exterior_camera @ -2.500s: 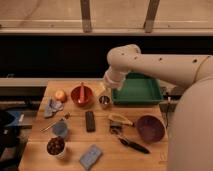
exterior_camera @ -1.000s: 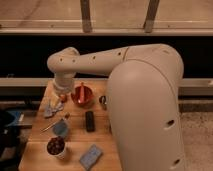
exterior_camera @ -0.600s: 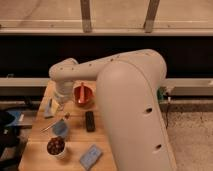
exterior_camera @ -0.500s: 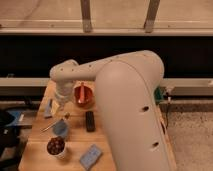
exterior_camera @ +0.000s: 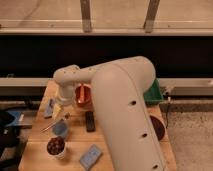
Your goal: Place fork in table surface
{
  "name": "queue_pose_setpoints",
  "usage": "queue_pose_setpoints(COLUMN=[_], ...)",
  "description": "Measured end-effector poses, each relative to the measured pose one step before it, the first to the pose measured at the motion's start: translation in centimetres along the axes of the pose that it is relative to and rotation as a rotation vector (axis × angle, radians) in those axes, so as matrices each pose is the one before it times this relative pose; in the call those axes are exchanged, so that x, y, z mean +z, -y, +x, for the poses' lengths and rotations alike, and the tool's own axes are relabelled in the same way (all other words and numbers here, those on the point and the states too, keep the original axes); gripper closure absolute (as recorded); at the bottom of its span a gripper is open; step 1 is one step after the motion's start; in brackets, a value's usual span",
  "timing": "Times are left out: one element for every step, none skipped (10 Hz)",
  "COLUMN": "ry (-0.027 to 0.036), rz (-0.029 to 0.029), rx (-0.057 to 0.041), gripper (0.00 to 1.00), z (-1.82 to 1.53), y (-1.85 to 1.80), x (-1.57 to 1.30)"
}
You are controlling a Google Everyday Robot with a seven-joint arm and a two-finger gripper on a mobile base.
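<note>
The fork (exterior_camera: 52,124) is a thin pale utensil lying at a slant on the left part of the light wooden table surface (exterior_camera: 75,141). My gripper (exterior_camera: 58,109) hangs from the wrist over the table's left side, just above and behind the fork's upper end. It does not touch the fork. My large white arm covers the middle and right of the table.
A red bowl (exterior_camera: 82,95) stands right of the gripper. A black bar (exterior_camera: 90,121), a blue cup (exterior_camera: 60,129), a bowl with dark contents (exterior_camera: 56,146) and a blue sponge (exterior_camera: 91,156) lie in front. A green tray (exterior_camera: 153,94) and a dark bowl (exterior_camera: 158,127) show at the right.
My arm has swung from the green tray at the right across to the table's left side. Over the last second the gripper has come down toward the fork.
</note>
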Motion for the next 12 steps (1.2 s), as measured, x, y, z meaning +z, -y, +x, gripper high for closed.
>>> queue_pose_setpoints(ry=[-0.00687, -0.00686, -0.00775, -0.01139, -0.00911, -0.00583, -0.00208, -0.00844, -0.00672, -0.00295, -0.00116, -0.00066], rz=[-0.01195, -0.01319, -0.01220, -0.00989, -0.00845, -0.00615, -0.00082, 0.00383, 0.00270, -0.00066, -0.00249, -0.00317], rx=[0.00519, 0.00311, 0.00203, 0.00045, -0.00192, -0.00003, 0.00099, -0.00241, -0.00650, 0.00126, 0.00492, 0.00229], gripper=[0.20, 0.20, 0.20, 0.20, 0.20, 0.20, 0.20, 0.20, 0.20, 0.24, 0.33, 0.43], z=[-0.075, -0.097, -0.135, -0.089, -0.203, -0.128, -0.158, -0.214, -0.249, -0.001, 0.097, 0.012], y=[0.193, 0.221, 0.104, 0.076, -0.063, 0.040, 0.119, -0.044, -0.297, 0.049, 0.191, 0.040], x=[0.577, 0.580, 0.622, 0.731, 0.608, 0.358, 0.039, 0.169, 0.236, 0.185, 0.135, 0.140])
